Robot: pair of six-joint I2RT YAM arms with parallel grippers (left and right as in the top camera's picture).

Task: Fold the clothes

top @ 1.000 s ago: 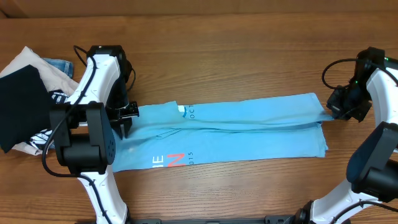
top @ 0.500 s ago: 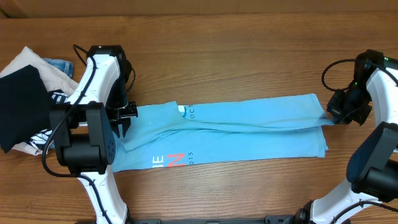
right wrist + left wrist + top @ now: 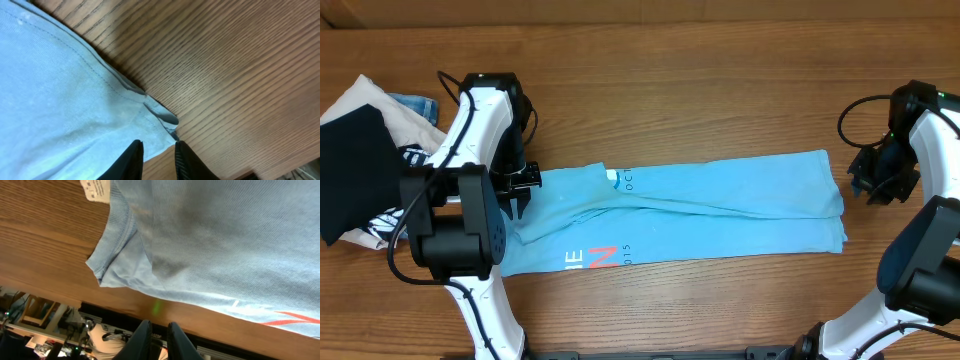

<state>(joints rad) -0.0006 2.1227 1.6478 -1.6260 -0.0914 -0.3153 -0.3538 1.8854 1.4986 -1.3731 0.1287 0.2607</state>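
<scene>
The clothes, a sky-blue T-shirt (image 3: 720,215), lie flat across the middle of the table, folded lengthwise, with red and white lettering near the front left. My left gripper (image 3: 520,195) stands at the shirt's left end beside the collar. In the left wrist view its fingers (image 3: 159,325) are a narrow gap apart with nothing between them, and the shirt (image 3: 225,240) lies ahead. My right gripper (image 3: 872,182) hovers just off the shirt's right edge. It (image 3: 159,146) is open and empty, above the shirt's hem corner (image 3: 167,120).
A heap of other garments sits at the far left: a black one (image 3: 355,170), a beige one (image 3: 370,95) and a bit of denim (image 3: 415,103). The wooden table (image 3: 670,90) stretches bare behind the shirt.
My right gripper has opened, let go of the shirt's right edge and drawn back a little to the right. The edge now lies flat. The left arm has not moved.
</scene>
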